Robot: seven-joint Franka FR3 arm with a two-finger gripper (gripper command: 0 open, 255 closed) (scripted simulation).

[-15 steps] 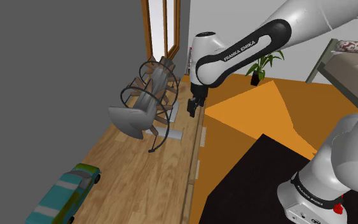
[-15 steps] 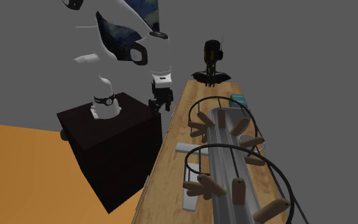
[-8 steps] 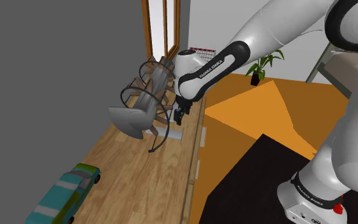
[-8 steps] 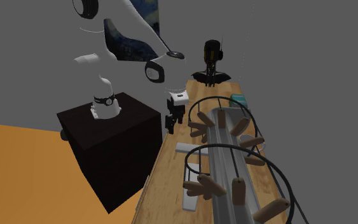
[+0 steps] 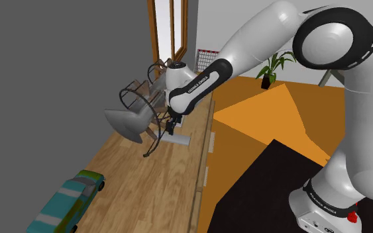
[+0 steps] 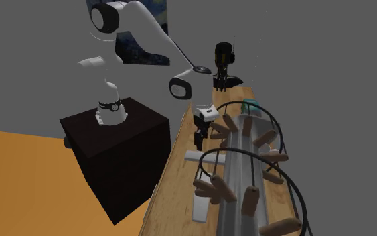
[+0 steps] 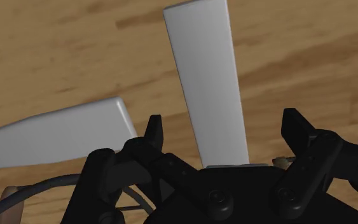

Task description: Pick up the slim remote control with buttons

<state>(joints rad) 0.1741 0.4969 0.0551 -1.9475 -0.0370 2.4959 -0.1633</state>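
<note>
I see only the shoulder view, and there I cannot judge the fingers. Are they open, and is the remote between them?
Observer: Yes, the wrist view shows the gripper open, with the remote, a plain grey slab, running between the fingers.
Operator: Is anything else lying close to it?
Observer: A second grey slab lies beside it at an angle, outside the fingers.
Operator: Do buttons tell them apart?
Observer: No, both tops look plain in the wrist view.

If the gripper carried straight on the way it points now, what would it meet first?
Most likely the plain grey remote lying on the wooden tabletop, lined up between the gripper's open fingers; the gap to it looks free.
</note>
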